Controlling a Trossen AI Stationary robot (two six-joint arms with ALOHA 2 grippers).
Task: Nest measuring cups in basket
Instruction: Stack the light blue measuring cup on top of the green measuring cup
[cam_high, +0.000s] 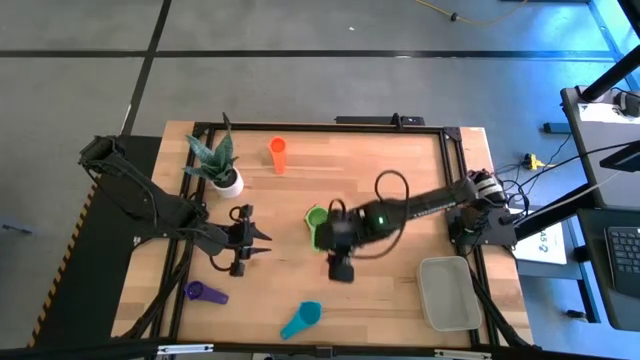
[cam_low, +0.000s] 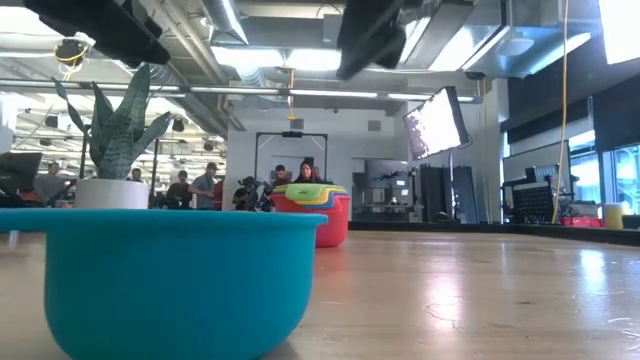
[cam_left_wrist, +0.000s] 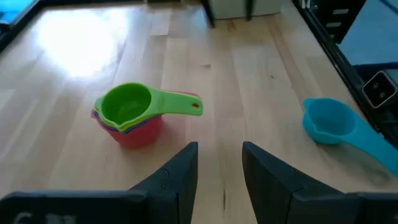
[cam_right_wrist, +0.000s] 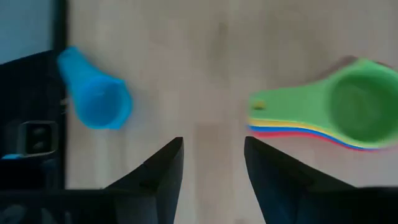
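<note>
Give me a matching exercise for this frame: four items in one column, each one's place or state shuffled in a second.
Items
1. orange cup
2. green cup
3. teal cup
4. basket

Places or states
A. top of a nested stack of cups
B. empty, near the table's right front corner
C. alone near the table's far edge, beside the plant
D. alone near the table's front edge

Pairs: 1-C, 2-A, 3-D, 4-B

**What the views hide or cut off**

In the high view the right arm covers part of the stack of nested plastic measuring cups with the green one on top. The low view's bottom edge crops the teal plastic measuring cup. The people behind the bench are too small to make out.
</note>
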